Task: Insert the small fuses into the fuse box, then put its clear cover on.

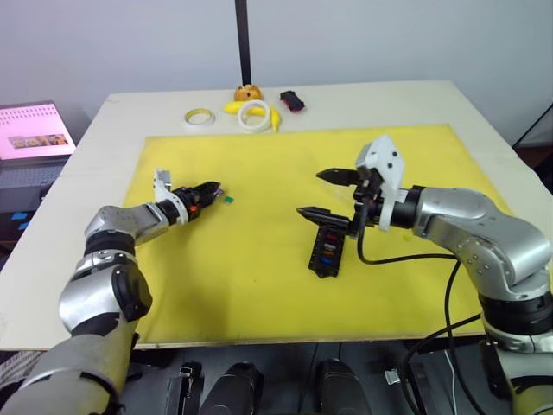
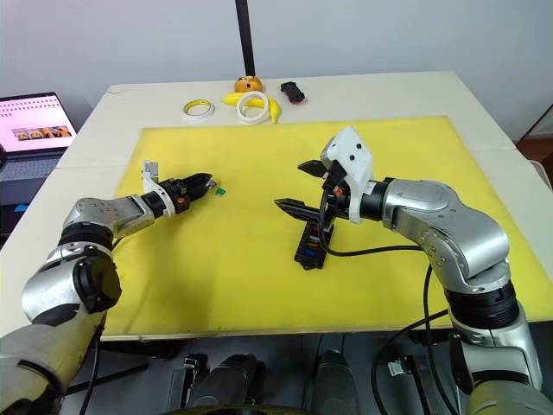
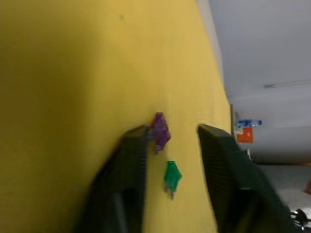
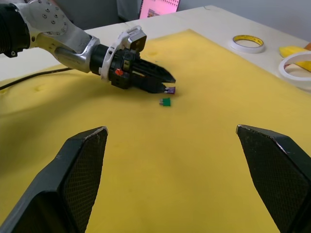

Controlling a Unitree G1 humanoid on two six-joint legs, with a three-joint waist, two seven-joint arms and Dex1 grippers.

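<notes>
The black fuse box lies on the yellow mat with several coloured fuses seated in its slots. My right gripper hovers well above the mat, open wide and holding nothing. Two loose fuses lie at the mat's left: a green fuse and a purple fuse. My left gripper is low over them and open. The purple fuse touches one fingertip, and the green one lies on the mat just beyond the fingertips. The right wrist view shows both fuses just off the left gripper's tips. The clear cover shows faintly on the mat, in the view between my right gripper's fingers.
At the table's far edge sit a yellow-rimmed tape ring, a white tape ring, bananas, an orange round object and a black-and-red object. A black pole rises behind them. A laptop stands off the table's left side.
</notes>
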